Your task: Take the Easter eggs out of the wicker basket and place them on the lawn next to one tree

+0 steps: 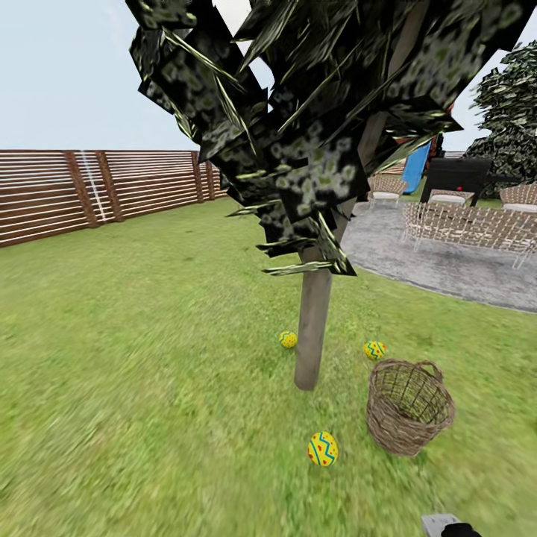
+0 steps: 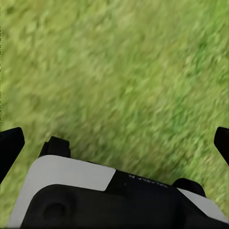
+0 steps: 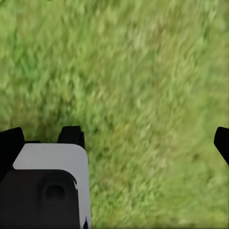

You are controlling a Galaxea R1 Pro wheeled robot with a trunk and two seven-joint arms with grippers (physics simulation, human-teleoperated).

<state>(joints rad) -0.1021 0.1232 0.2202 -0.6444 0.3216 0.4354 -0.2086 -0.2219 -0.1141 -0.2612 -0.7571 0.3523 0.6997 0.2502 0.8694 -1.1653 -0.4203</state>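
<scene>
Three Easter eggs [image 1: 322,449] lie on the lawn [image 1: 134,358] around the tree [image 1: 313,328], beside the seemingly empty wicker basket [image 1: 409,406]; small, smooth and probably light, each would want a grip across its middle, while left gripper [image 2: 114,143] and right gripper [image 3: 119,140] hang spread, empty.

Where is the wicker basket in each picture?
Head view: the wicker basket stands low on the right, beside the tree.
Left wrist view: not in it.
Right wrist view: not in it.
Shared landmark: the lawn.
</scene>
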